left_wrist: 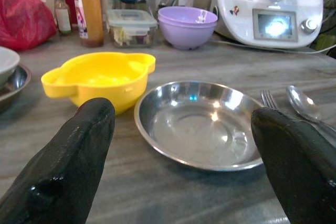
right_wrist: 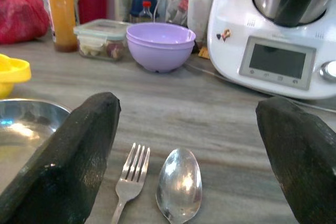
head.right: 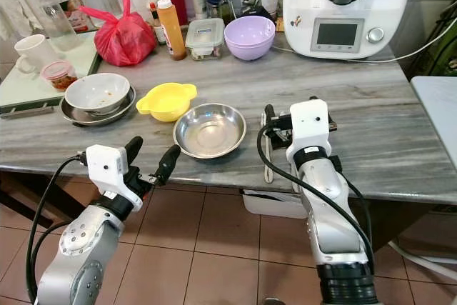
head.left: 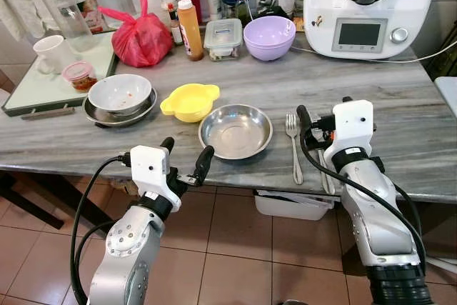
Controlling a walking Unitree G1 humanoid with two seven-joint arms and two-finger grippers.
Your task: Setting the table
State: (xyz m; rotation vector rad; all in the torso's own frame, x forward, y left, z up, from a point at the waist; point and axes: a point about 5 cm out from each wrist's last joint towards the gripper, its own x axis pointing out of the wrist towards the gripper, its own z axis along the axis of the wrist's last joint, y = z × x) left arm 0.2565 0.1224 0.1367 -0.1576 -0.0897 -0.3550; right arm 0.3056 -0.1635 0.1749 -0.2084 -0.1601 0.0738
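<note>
**A plate, a fork and a spoon are set out, and both grippers hang close by**

The metal plate point(head.left: 235, 131) sits near the front edge of the grey table point(head.left: 400, 119). It is the thing to look from. The fork point(head.left: 293, 146) lies just to the right of the plate, and the spoon point(right_wrist: 179, 184) lies just beside the fork, on the side away from the plate.

The left gripper point(head.left: 186, 156) hangs in front of the plate, just off the table edge. Its fingers are wide apart and hold nothing. The right gripper point(right_wrist: 189, 145) hangs over the fork and spoon. Its fingers are wide apart too, and empty.

What could go wrong? I think the right gripper could bump the fork or spoon if it drops lower, and push them crooked or off the front edge. The left gripper could knock the plate if it moves forward, and slide it into the yellow bowl point(head.left: 190, 101).

The yellow bowl sits just behind the plate, to the left. Past it is a white bowl point(head.left: 119, 93) stacked on a metal dish. Far behind the plate stand a purple bowl point(head.left: 268, 36), an orange bottle point(head.left: 190, 28), a red bag point(head.left: 141, 36) and a big white kitchen machine point(head.left: 368, 8). The table top is smooth grey stone with stripes. Under it the floor point(head.left: 235, 248) has brown tiles.
</note>
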